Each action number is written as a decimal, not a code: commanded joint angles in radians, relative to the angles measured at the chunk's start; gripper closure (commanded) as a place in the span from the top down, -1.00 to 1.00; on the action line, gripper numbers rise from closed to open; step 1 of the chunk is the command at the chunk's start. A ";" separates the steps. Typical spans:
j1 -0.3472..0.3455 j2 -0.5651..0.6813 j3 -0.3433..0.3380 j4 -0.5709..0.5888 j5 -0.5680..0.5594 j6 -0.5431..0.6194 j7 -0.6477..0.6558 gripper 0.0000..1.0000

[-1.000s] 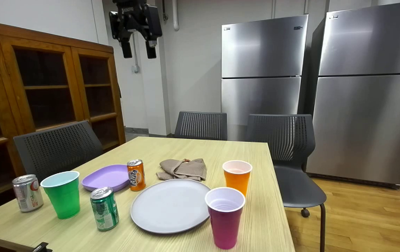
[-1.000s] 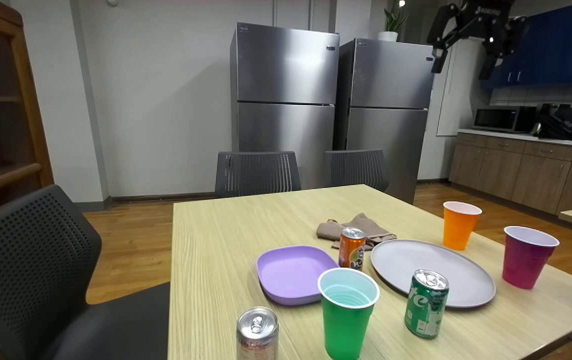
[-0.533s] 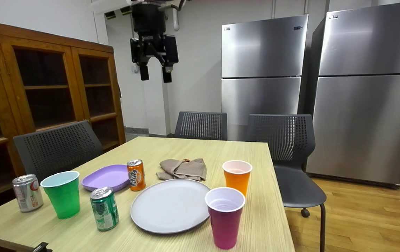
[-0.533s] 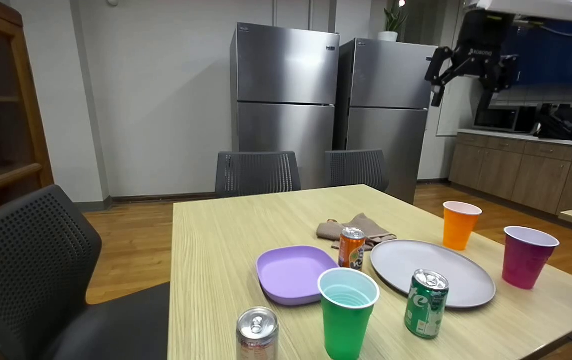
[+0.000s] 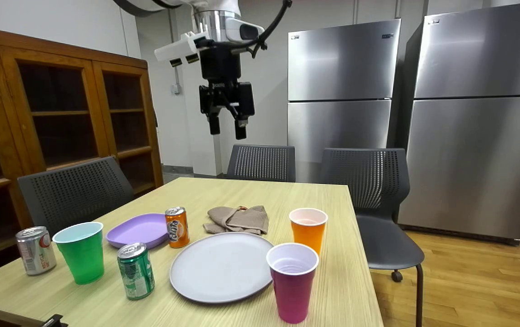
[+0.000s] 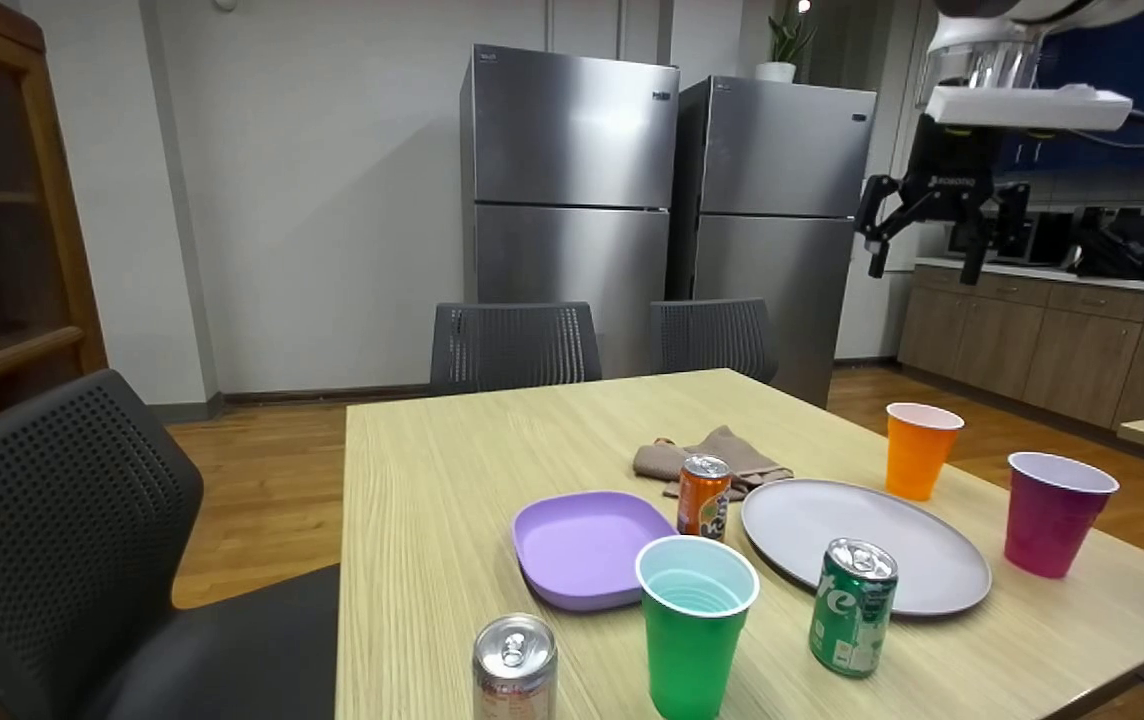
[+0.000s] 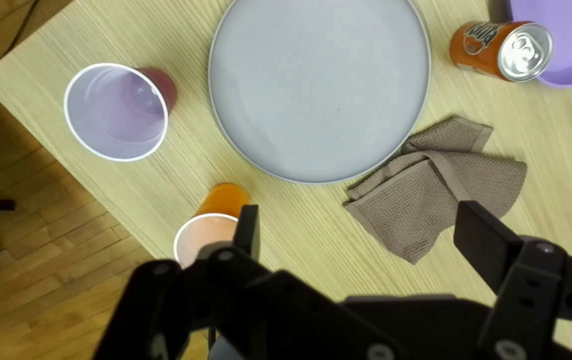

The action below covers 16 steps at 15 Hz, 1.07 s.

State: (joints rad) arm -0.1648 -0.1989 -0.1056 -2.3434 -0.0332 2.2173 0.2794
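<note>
Black two-fingered pincer [image 5: 227,131] — wide, empty — lower in both exterior views than second ago: nearer pale wood-grained worktop [image 5: 305,193], reads as descent only, no contact made. Nearest there: crumpled brown textured cloth [image 7: 423,200], tapered orange plastic cup [image 5: 308,231]; round flat grey plate [image 7: 318,90] just beside cloth.

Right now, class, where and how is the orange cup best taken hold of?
I'd take the orange cup by one side of its rim, from straight above: it stands upright with its open mouth facing up, so the gripper, which hangs open and points down, could likely straddle that edge, one finger inside, one outside.
</note>
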 commanded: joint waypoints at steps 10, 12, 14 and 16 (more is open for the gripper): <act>-0.029 0.257 -0.064 0.106 -0.149 0.057 0.234 1.00; -0.024 0.310 -0.079 0.140 -0.147 0.058 0.252 1.00; -0.017 0.358 -0.091 0.172 -0.139 0.062 0.262 1.00; -0.012 0.407 -0.101 0.210 -0.122 0.075 0.268 1.00</act>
State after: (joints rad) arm -0.1900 0.1271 -0.1918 -2.2126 -0.1572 2.2847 0.5067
